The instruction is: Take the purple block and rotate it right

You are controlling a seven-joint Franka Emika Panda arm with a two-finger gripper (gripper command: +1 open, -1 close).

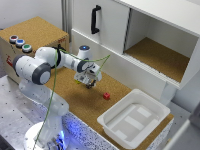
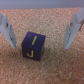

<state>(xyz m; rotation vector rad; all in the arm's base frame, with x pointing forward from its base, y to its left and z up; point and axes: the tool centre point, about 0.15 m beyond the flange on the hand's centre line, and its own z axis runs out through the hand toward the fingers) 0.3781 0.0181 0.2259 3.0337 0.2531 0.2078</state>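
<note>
Here the pincer (image 2: 42, 31) hangs spread over the cork table (image 1: 90, 102), fingers (image 2: 9, 31) wide on either side of the purple block (image 2: 35, 45), neither touching it. Block rests on the cork between them, squarish, dark purple, a yellow letter-like mark on its near face; mark blurred, not readable for certain. Exterior view: block hidden under the pincer, near the middle of the table's depth, away from the white cabinet (image 1: 115, 30). Small red block (image 1: 106, 96) sits apart, toward the white tray (image 1: 125, 129) at the table's end.
</note>
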